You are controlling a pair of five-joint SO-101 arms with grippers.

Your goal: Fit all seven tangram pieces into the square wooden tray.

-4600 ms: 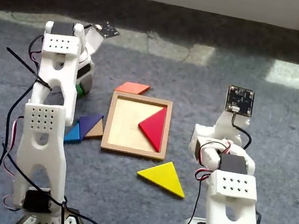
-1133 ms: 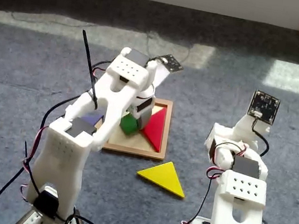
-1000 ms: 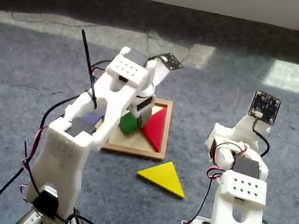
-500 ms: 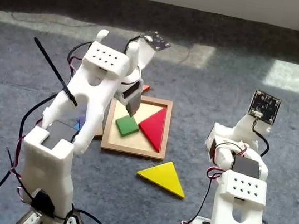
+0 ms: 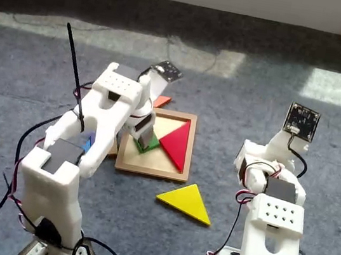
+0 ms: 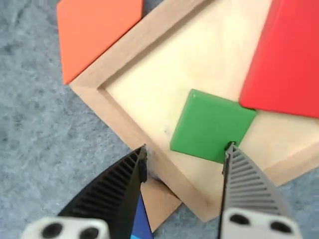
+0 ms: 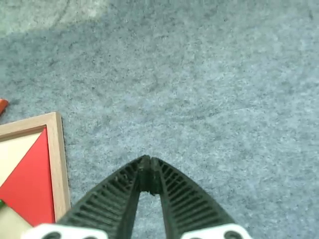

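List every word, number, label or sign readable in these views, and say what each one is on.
No readable text in any view.
Green square, red triangle, yellow triangle, orange piece and wooden tray: plain surfaces, no print.
Left arm's camera board and right arm's camera board: any markings are too small to read.

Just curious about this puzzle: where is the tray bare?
Bare wood lies in the square wooden tray, between its rim by the orange flat piece and the green square tile, alongside the red triangle. Crowded around that tile, beneath the open left tool.
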